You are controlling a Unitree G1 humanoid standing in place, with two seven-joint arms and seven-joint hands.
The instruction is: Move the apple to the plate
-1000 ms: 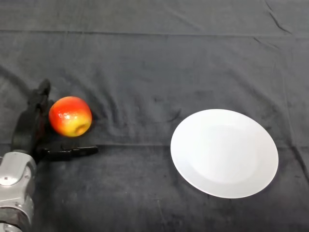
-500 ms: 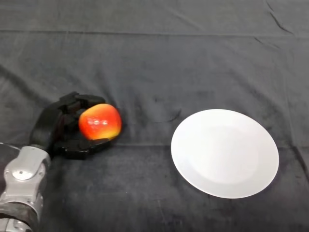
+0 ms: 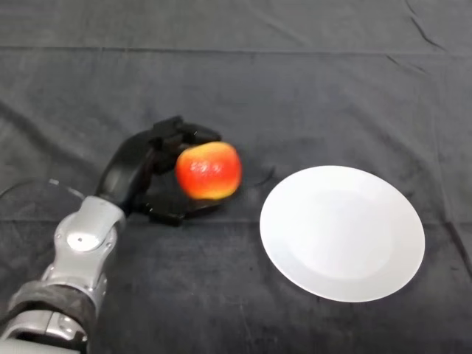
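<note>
Dark cloth table (image 3: pixel 310 96), left hand (image 3: pixel 140 166) curled round the apple (image 3: pixel 209 170), white plate (image 3: pixel 342 232) just beside

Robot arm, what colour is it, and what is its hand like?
The left arm is shiny silver-grey with a round joint cover and a darker band lower down. Its hand is black and chunky, with a thumb and thick fingers.

Apple in my left hand, short of the plate.
I see my left hand (image 3: pixel 136 171) curled around the red-yellow apple (image 3: pixel 209 170), fingers above it and thumb below. The white plate (image 3: pixel 342 233) lies on the dark cloth (image 3: pixel 295 88) to its right, near but apart from the apple.
</note>
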